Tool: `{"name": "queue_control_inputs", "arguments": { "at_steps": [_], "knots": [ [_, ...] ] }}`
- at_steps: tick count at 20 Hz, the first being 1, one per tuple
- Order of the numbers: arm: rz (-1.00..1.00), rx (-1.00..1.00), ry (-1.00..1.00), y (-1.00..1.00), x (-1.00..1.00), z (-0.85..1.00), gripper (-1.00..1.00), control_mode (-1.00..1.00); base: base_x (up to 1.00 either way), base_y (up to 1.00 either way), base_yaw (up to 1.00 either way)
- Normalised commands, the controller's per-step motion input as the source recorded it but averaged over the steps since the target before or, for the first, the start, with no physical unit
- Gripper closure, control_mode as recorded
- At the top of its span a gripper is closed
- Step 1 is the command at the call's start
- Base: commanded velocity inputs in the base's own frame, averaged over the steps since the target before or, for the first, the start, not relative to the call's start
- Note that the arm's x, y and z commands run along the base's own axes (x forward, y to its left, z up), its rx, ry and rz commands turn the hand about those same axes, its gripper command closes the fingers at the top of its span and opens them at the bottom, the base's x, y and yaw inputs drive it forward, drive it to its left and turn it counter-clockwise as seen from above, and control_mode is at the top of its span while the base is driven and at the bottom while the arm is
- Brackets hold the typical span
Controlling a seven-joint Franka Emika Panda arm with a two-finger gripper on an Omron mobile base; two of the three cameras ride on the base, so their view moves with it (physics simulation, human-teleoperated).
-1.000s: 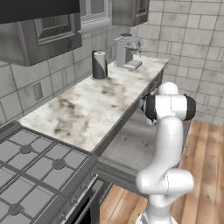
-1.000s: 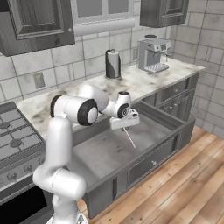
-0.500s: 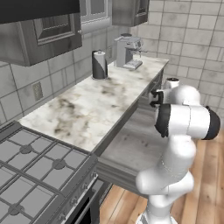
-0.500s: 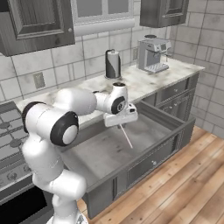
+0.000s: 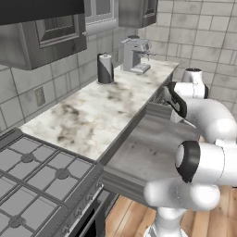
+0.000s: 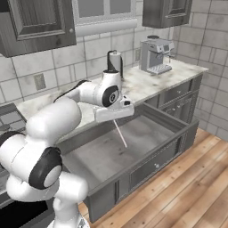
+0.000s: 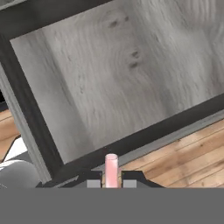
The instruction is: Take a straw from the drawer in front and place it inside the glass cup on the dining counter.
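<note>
Drawer [image 6: 147,133] stands pulled open, floor bare. Gripper [image 6: 116,116] above it – jaws clamped on the straw [image 6: 120,134], which hangs clear over the drawer. Step: carry-out. Next: turn toward the glass cup, keeping the straw upright.

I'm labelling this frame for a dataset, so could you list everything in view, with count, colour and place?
straw: one, pinkish, held in the gripper above the open drawer, hanging down at a slant.
drawer: one, dark grey with a lighter grey floor, pulled open below the worktop.
coffee machine: one, silver, far end of the worktop.
paper towel roll: one, white on a dark holder, against the tiled wall.
worktop: one, veined marble, over grey cabinets.
stove: one, dark grey burner grates, beside the worktop.
wall cabinets: dark grey, above the worktop.
wall socket: one, on the tiles.
floor: wood planks.
gripper: one, shut on the straw.
</note>
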Motion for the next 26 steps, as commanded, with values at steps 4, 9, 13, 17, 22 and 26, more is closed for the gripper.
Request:
{"name": "queue_control_inputs", "arguments": {
  "at_steps": [4,9,13,17,22,26],
  "knots": [
    [-0.01,0.09,0.07,0.40,-0.66,0.91,1.00,-1.00,0.00,0.00,0.00],
    [-0.03,0.09,0.07,0.50,-0.64,0.48,1.00,-1.00,0.00,0.00,0.00],
    [-0.05,0.05,0.06,0.53,-0.47,0.24,1.00,-1.00,0.00,0.00,0.00],
    [-0.04,0.01,0.05,0.40,-0.30,0.16,1.00,-1.00,0.00,0.00,0.00],
    [-0.03,0.00,0.01,0.27,-0.19,0.12,1.00,-1.00,0.00,0.00,0.00],
    [-0.03,0.00,0.00,0.08,-0.24,0.01,1.00,1.00,-0.46,0.00,-0.03]
  ]
}}
